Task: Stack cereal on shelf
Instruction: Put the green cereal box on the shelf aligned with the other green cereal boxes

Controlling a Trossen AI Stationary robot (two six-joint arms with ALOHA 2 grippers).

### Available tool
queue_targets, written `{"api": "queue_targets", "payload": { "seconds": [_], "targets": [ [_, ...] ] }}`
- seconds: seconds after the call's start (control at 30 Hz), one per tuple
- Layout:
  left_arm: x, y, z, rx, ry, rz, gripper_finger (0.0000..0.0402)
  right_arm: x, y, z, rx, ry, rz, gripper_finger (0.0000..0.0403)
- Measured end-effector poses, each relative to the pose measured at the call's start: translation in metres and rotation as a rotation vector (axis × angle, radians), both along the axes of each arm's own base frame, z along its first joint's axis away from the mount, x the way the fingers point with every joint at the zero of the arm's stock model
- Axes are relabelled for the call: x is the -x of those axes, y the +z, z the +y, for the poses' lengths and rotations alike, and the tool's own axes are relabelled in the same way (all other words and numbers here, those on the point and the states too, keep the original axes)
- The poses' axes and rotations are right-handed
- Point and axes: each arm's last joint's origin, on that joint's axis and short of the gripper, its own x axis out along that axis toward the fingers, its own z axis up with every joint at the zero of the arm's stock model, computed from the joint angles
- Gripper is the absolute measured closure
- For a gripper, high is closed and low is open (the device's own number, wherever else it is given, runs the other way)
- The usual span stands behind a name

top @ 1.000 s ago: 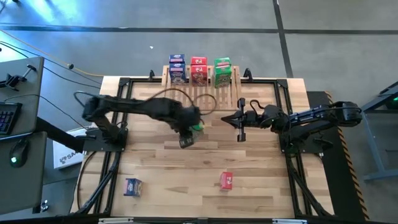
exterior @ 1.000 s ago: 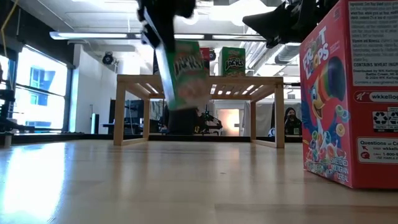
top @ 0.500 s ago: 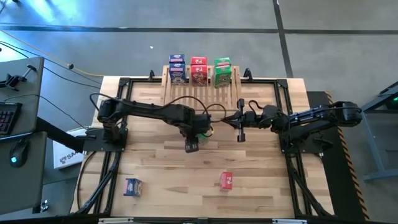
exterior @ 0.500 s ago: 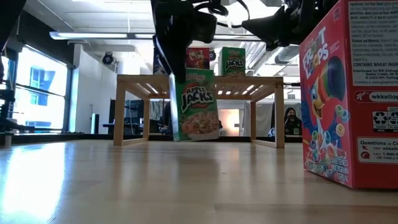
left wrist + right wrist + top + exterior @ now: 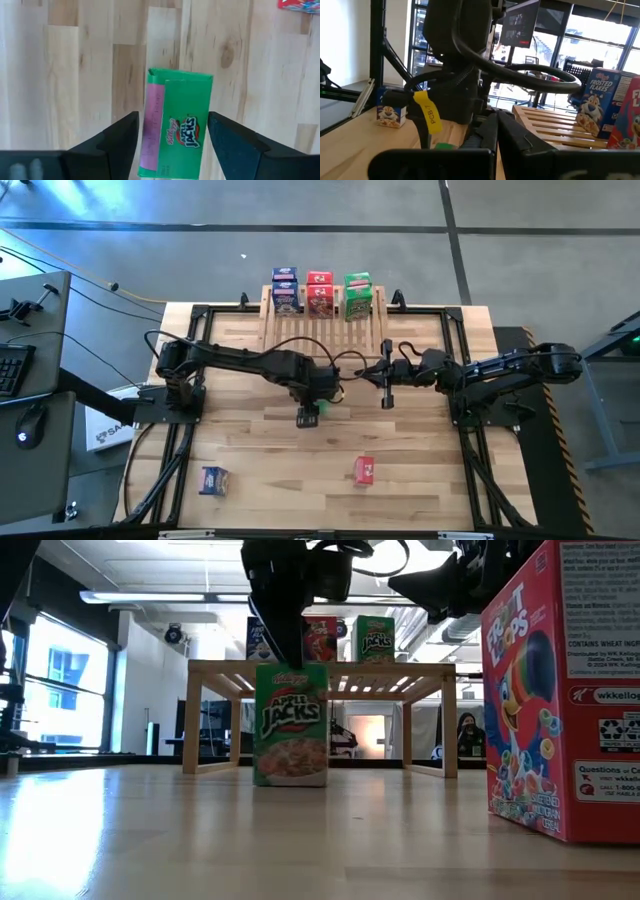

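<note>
The green Apple Jacks cereal box (image 5: 291, 725) stands upright on its bottom on the table, in front of the wooden shelf (image 5: 320, 670). My left gripper (image 5: 173, 117) hangs right above the box (image 5: 177, 125), pointing down. It is open, with one finger on each side of the box's top, and a strip of table shows between one finger and the box. My right gripper (image 5: 387, 392) is shut and hovers to the right of it, holding nothing. Blue (image 5: 285, 288), red (image 5: 320, 292) and green (image 5: 357, 295) boxes stand on the shelf (image 5: 325, 330).
A red Froot Loops box (image 5: 364, 470) and a blue box (image 5: 213, 479) sit near the table's near edge. In the low view the red box (image 5: 565, 690) fills the right side. The shelf stands at the far edge, with bare slats in front of its boxes.
My left gripper has carried the green box a little toward the table's right and near edges and then down. The box hung tilted and clear of the table a second ago. It now stands upright on the table.
</note>
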Motion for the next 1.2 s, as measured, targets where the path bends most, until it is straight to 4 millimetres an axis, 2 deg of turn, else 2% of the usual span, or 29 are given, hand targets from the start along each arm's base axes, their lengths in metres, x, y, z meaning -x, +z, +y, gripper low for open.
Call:
{"api": "queue_targets", "payload": {
  "seconds": [0.2,0.3,0.43,0.6,0.8,0.93,1.07,1.2],
  "targets": [
    [0.002,0.002,-0.001,-0.006,0.002,-0.001,0.0174,0.000,-0.002,0.000,-0.014,-0.003,0.020,0.0402],
    [0.010,0.020,-0.005,-0.051,0.000,-0.048,0.0193,0.000,-0.002,0.000,-0.032,-0.010,0.021,0.0396],
    [0.035,0.050,-0.012,-0.046,0.018,-0.172,0.0231,-0.005,0.000,-0.001,-0.083,-0.006,0.063,0.0359],
    [0.075,0.062,-0.016,-0.001,0.050,-0.404,0.0281,-0.016,0.005,0.010,-0.110,-0.027,0.135,0.0283],
    [0.123,0.043,-0.011,0.045,0.071,-0.702,0.0336,-0.042,0.008,0.030,-0.115,-0.089,0.203,0.0194],
    [0.150,0.030,-0.003,0.054,0.089,-0.847,0.0362,-0.065,0.011,0.041,-0.141,-0.127,0.301,0.0149],
    [0.172,0.023,0.003,0.044,0.091,-0.956,0.0380,-0.089,0.018,0.055,-0.159,-0.111,0.455,0.0123],
    [0.186,0.017,0.007,0.030,0.101,-1.025,0.0389,-0.113,0.025,0.069,-0.186,-0.101,0.599,0.0117]
  ]
}}
